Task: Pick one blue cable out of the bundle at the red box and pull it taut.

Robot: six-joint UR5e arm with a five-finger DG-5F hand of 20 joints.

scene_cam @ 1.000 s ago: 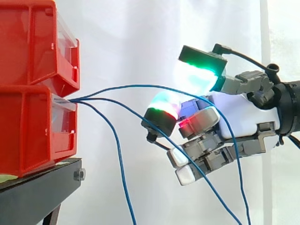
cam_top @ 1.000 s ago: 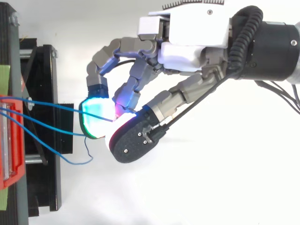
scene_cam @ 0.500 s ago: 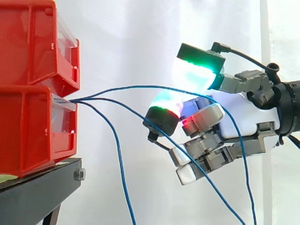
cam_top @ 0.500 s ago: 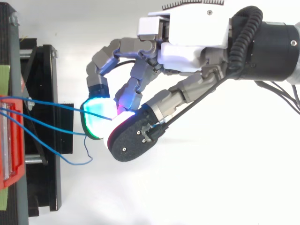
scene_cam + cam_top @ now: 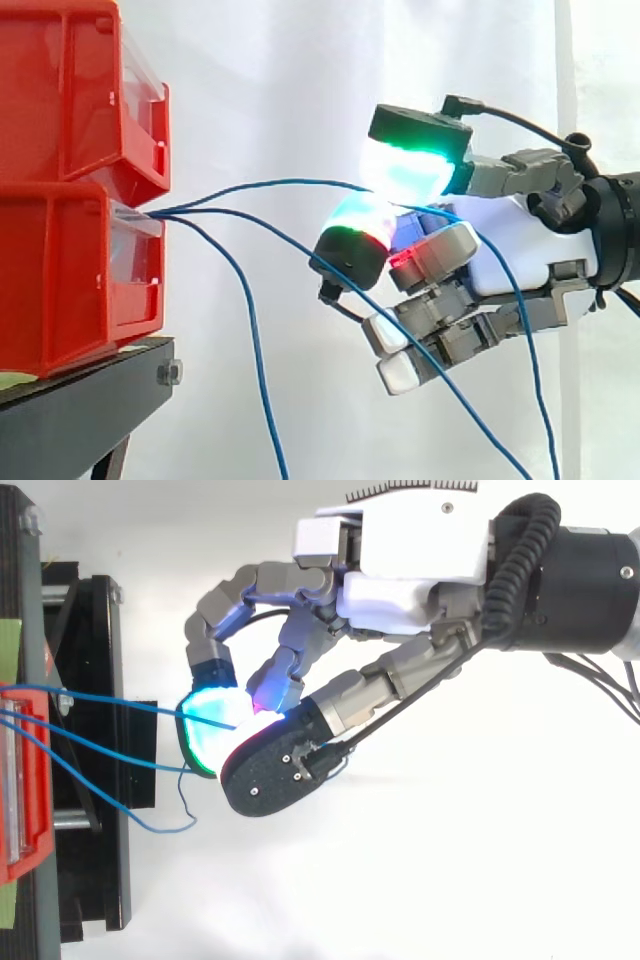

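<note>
Three thin blue cables come out of the lower red box [image 5: 70, 270] at its front lip and fan out to the right. The upper blue cable [image 5: 270, 184] arcs across to my hand [image 5: 520, 245] and runs in between two glowing green pads [image 5: 405, 170], which stand pressed almost together on it. The middle cable [image 5: 290, 245] passes under the lower pad and drops down to the right. The third cable [image 5: 255, 340] hangs steeply down. From above, my hand [image 5: 400, 570] has its fingers curled, and the pinched cable [image 5: 120, 702] leads into the cyan glow.
A second red box [image 5: 80, 90] is stacked on the lower one, both on a black stand [image 5: 80, 410]. A white curtain hangs behind. The loose end of one cable [image 5: 165, 825] curls beside the stand's edge.
The upper pad has come down and the lower pad up, closing the gap around the upper cable. The hand has stayed in place; the cable's arc now bends into the pinch.
</note>
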